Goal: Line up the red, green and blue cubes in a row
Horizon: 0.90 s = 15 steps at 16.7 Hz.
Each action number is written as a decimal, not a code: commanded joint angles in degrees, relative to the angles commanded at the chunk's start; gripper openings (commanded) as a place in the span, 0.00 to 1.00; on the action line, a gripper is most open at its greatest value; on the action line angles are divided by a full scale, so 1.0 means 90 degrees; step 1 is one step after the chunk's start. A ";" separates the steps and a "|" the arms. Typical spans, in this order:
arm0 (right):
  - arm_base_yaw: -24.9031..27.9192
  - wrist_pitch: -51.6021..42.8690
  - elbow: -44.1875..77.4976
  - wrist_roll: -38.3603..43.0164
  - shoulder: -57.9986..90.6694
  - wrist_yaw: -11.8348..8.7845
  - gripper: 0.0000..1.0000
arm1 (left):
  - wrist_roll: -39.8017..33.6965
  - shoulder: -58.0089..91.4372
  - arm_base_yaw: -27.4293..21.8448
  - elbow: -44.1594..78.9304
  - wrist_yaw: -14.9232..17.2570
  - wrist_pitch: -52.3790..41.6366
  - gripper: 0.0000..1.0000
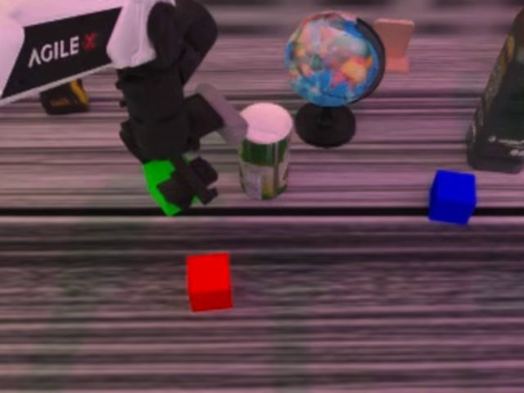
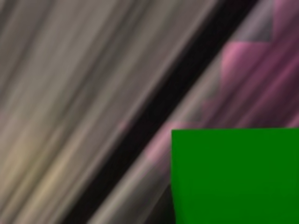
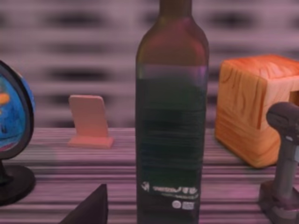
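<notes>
In the top view my left gripper (image 1: 187,187) is at the table's left, shut on the green cube (image 1: 159,178), whose green face sticks out on the gripper's left side. The left wrist view shows that cube (image 2: 233,177) filling one corner, close to the camera. Nearer the front edge, right of the gripper, the red cube (image 1: 209,282) lies alone. The blue cube (image 1: 452,196) sits far to the right. My right arm is outside the top view; only a dark tip of its gripper (image 3: 91,207) shows in the right wrist view.
A white-topped green can (image 1: 264,151) stands just right of the left gripper. Behind it is a globe (image 1: 332,61) and a pink stand (image 1: 395,42). A dark bottle (image 1: 501,98) stands at the right edge. A wooden block (image 3: 257,107) and a grey tool (image 3: 285,163) are right of the bottle in the right wrist view.
</notes>
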 joint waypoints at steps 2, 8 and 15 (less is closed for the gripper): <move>0.0000 0.0000 0.0000 0.0000 0.0000 0.0000 1.00 | 0.0183 -0.0016 -0.0239 0.0023 0.0005 -0.0052 0.00; 0.0000 0.0000 0.0000 0.0000 0.0000 0.0000 1.00 | 0.1241 -0.0234 -0.1890 0.0016 0.0044 -0.0310 0.00; 0.0000 0.0000 0.0000 0.0000 0.0000 0.0000 1.00 | 0.1530 -0.0314 -0.2247 -0.0010 0.0047 -0.0316 0.00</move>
